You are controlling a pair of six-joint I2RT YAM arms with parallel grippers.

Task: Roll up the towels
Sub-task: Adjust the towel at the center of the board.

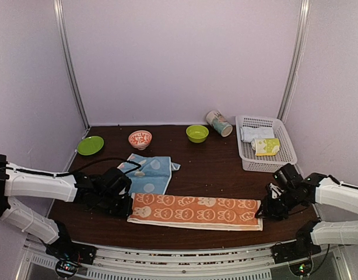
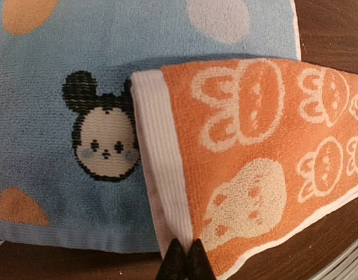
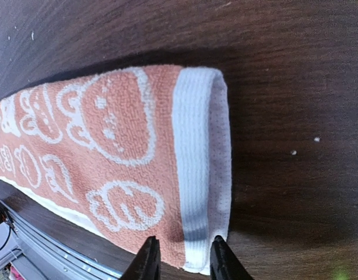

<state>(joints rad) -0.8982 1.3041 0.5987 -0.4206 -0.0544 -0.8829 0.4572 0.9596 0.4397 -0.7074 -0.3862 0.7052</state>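
bunny towel [image 1: 195, 211]: laid out left to right along the front of the table [image 1: 214, 169], closest to the arms
Mickey towel [image 1: 148, 170]: right behind the bunny towel's left end, which overlaps it a bit
left gripper [image 1: 125, 205]: at that left end
right gripper [image 1: 265, 211]: at the opposite end
back row: plate [image 1: 90, 145] far left, then left bowl [image 1: 140, 139], right bowl [image 1: 197, 133], cup [image 1: 218, 123] on its side
basket [image 1: 287, 153]: back right, just past the cup, with two rolls [image 1: 256, 133] inside, one behind the other
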